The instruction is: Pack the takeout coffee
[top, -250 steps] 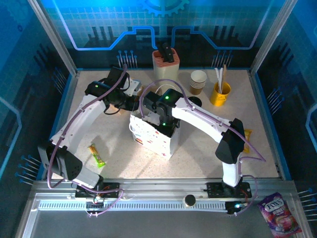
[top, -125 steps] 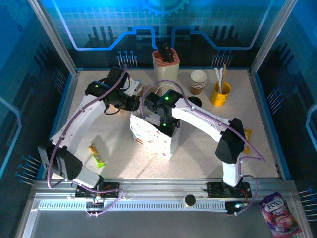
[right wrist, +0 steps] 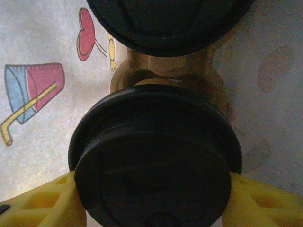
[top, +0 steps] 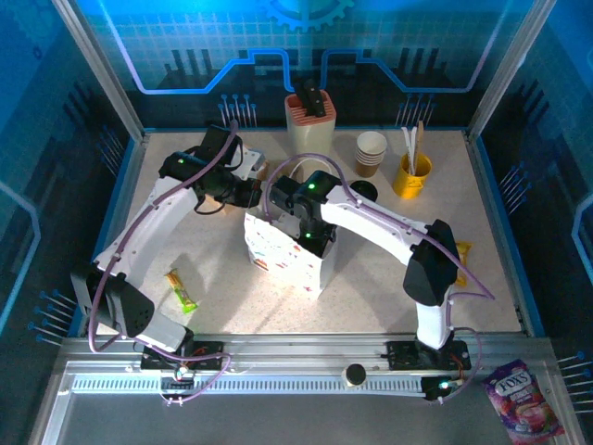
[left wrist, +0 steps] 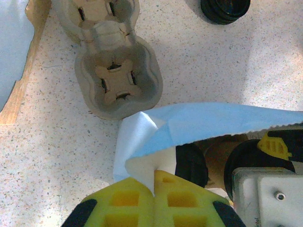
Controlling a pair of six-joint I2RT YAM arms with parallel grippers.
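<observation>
A white printed paper bag (top: 287, 255) stands mid-table. My left gripper (top: 248, 193) is shut on the bag's upper edge (left wrist: 142, 142), its yellow fingers (left wrist: 118, 203) pinching the paper. My right gripper (right wrist: 154, 189) reaches down into the bag (right wrist: 38, 90) and is shut on a takeout coffee (right wrist: 156, 156), with a yellow finger on each side of its black lid. A second lidded cup (right wrist: 165, 19) sits just beyond it in a brown carrier (right wrist: 165, 73). In the left wrist view, both black lids (left wrist: 191, 163) show inside the bag's mouth.
An empty pulp cup carrier (left wrist: 118, 80) and a pile of loose black lids (top: 363, 190) lie behind the bag. A stack of lidless cups (top: 371, 153), a yellow stirrer cup (top: 411, 174) and a tan holder (top: 309, 116) stand at the back. A snack bar (top: 182, 289) lies front left.
The right arm has stayed in place over the bag. Both grips are unchanged.
</observation>
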